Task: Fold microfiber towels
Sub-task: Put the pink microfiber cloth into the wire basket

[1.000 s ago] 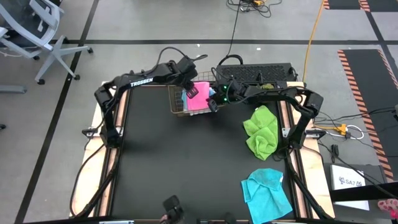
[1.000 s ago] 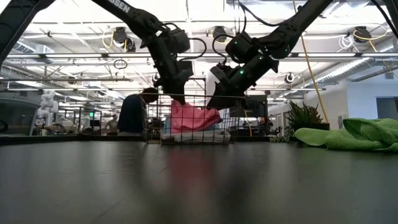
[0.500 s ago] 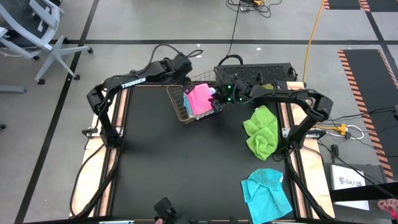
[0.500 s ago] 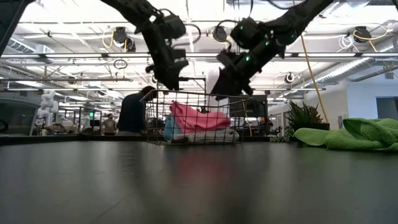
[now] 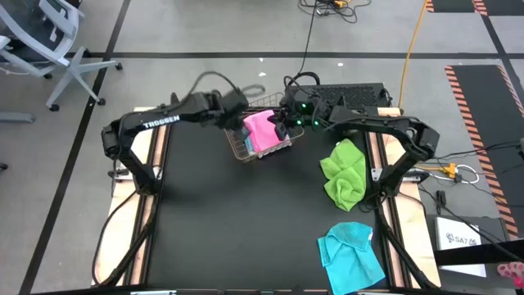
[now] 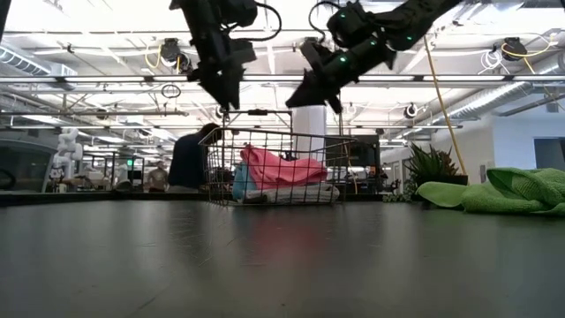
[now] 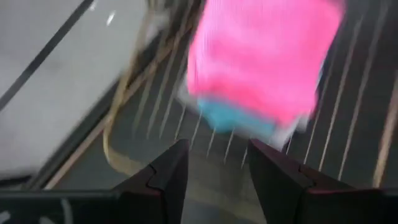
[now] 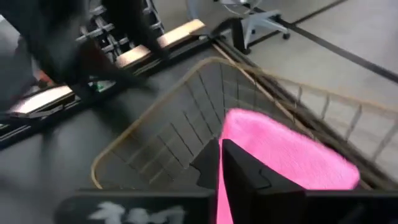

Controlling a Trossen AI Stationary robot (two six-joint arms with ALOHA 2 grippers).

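Hands (image 6: 228,99) (image 6: 300,93) higher above basket (image 6: 274,168) than before, pink towel (image 5: 260,131) inside.

pink towel (image 5: 260,131): folded, atop stack | green towel (image 5: 345,172): crumpled | cyan towel (image 5: 352,252): crumpled

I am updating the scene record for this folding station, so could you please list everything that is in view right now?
Wire basket: one, copper, far middle of the table.
Pink towel: one, pink, folded, on top of the pile in the basket.
Cyan towel in the basket: one, cyan-blue, under the pink one.
White-grey towel: one, pale, at the bottom of the pile.
Lime green towel: one, crumpled, right side of the table.
Cyan towel on the table: one, cyan-blue, crumpled, near right corner.
Plant: one, green, beyond the table.
Person: one, dark top, in the room behind.
Office chair: one, grey, on the floor.
Left gripper: open, above the basket.
Right gripper: shut, empty, above the basket.
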